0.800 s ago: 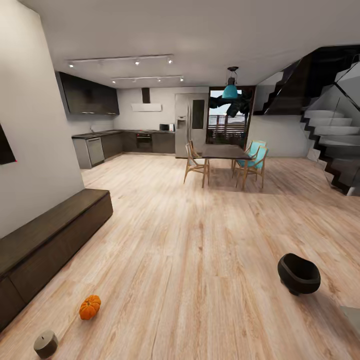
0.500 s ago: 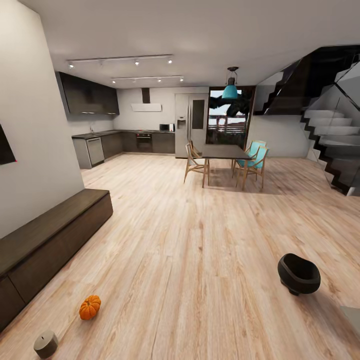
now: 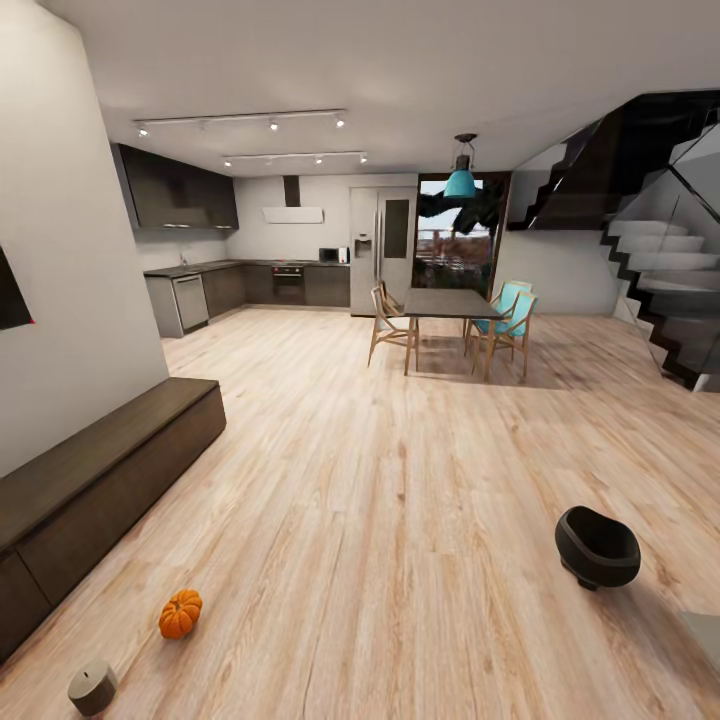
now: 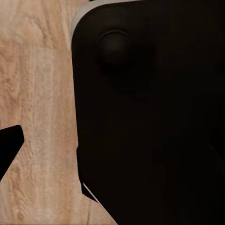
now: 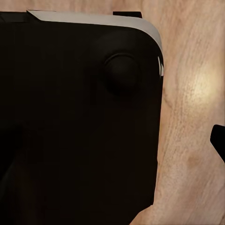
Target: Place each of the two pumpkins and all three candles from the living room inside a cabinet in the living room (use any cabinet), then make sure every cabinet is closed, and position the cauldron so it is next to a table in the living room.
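On the claws first: I can't tell whether either one is open or closed, because both wrist cameras look down at a big black rounded panel [image 4: 150, 122] over the wood floor [image 3: 400, 520], and I get just a dark sliver at the picture's edge on each side, too little to read. From the head camera I'm looking across a wide room. One orange pumpkin [image 3: 180, 613] sits on the floor low at my left, and a squat grey candle [image 3: 92, 687] stands on the floor just nearer to me and further left, a little apart from it. Beyond them, along the left wall, runs the long dark brown cabinet [image 3: 100, 480], and its fronts look shut from here. Over on my right the black cauldron [image 3: 598, 546] rests on the floor, tipped so I see into its mouth, well apart from the pumpkin and candle. At the lower right edge a pale grey table corner [image 3: 705, 635] pokes in, near the cauldron but not touching it. Further back I've got a dark dining table [image 3: 450, 303] with wooden chairs [image 3: 392, 330], some with teal seats, under a teal hanging lamp [image 3: 460, 180]. The dark kitchen [image 3: 250, 280] is at the far left, and the stairs [image 3: 660, 270] climb at the right.
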